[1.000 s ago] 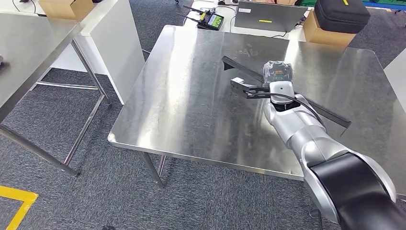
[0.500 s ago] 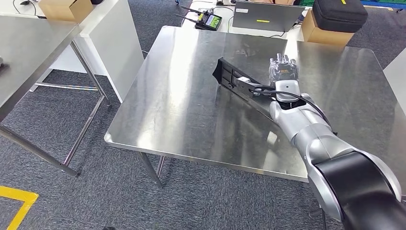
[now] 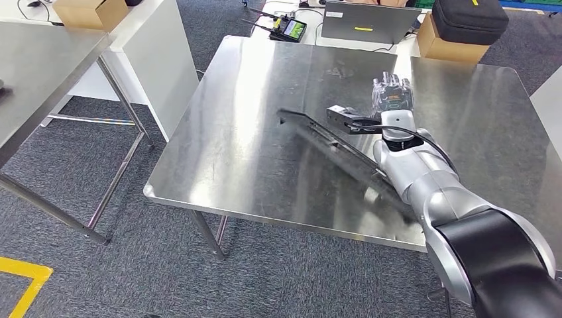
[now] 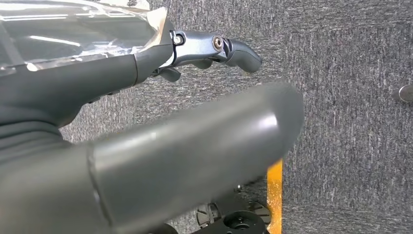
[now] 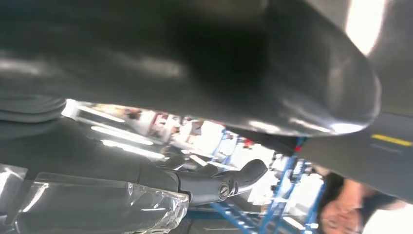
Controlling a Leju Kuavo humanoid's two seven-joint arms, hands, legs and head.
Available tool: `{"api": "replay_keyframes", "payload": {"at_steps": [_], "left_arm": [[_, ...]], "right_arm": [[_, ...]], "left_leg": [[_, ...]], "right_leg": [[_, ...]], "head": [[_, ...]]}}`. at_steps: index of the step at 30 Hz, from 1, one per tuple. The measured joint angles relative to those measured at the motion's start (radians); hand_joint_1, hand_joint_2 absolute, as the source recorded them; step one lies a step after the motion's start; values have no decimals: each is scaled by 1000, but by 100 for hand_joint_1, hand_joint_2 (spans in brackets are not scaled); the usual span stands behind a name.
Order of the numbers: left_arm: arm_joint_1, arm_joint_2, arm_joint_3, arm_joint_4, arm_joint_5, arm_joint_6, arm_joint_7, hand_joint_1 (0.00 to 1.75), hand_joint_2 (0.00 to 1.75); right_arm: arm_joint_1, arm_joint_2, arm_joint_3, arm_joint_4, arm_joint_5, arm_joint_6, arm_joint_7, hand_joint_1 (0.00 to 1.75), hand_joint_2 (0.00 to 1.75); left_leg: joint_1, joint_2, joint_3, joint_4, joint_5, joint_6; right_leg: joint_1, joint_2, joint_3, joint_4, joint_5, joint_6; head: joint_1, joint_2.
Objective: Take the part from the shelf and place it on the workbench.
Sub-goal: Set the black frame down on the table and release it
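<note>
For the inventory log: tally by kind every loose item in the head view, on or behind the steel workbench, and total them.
Cardboard boxes: 2
Black carry case: 1
Grey laptop: 1
Handheld controller: 1
Long black part: 1
Total: 6

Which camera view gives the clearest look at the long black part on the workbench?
The head view: the long black part lies slanted across the steel workbench, its whole length visible beside the right robot hand. The right wrist view shows no clear part, just a blurred dark surface. The left wrist view looks at carpet.
</note>
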Motion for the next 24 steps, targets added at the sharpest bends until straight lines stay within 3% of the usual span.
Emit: {"api": "replay_keyframes", "payload": {"at_steps": [2, 5, 9, 18, 24], "left_arm": [[0, 0, 0, 0, -5, 0, 7, 0, 0], [3, -1, 0, 0, -15, 1, 18, 0, 0], [5, -1, 0, 0, -23, 1, 27, 0, 0], [5, -1, 2, 0, -26, 0, 28, 0, 0], [5, -1, 7, 0, -26, -6, 18, 0, 0]], "right_arm": [[-3, -4, -1, 0, 50, 33, 69, 0, 0], [-22, -13, 22, 7, 126, 198, 171, 0, 0], [-42, -27, 50, 18, 139, 364, 205, 0, 0], [-59, -44, 61, 20, 144, 368, 194, 0, 0], [-60, -37, 63, 19, 144, 295, 170, 0, 0]], "left_leg": [[0, 0, 0, 0, 0, 0], [0, 0, 0, 0, 0, 0], [-1, 0, 0, 0, 0, 0], [0, 0, 0, 0, 0, 0], [0, 0, 0, 0, 0, 0]], "right_leg": [[0, 0, 0, 0, 0, 0], [0, 0, 0, 0, 0, 0], [0, 0, 0, 0, 0, 0], [0, 0, 0, 0, 0, 0], [0, 0, 0, 0, 0, 0]], "head": [[0, 0], [0, 0], [0, 0], [0, 0], [0, 0]]}}
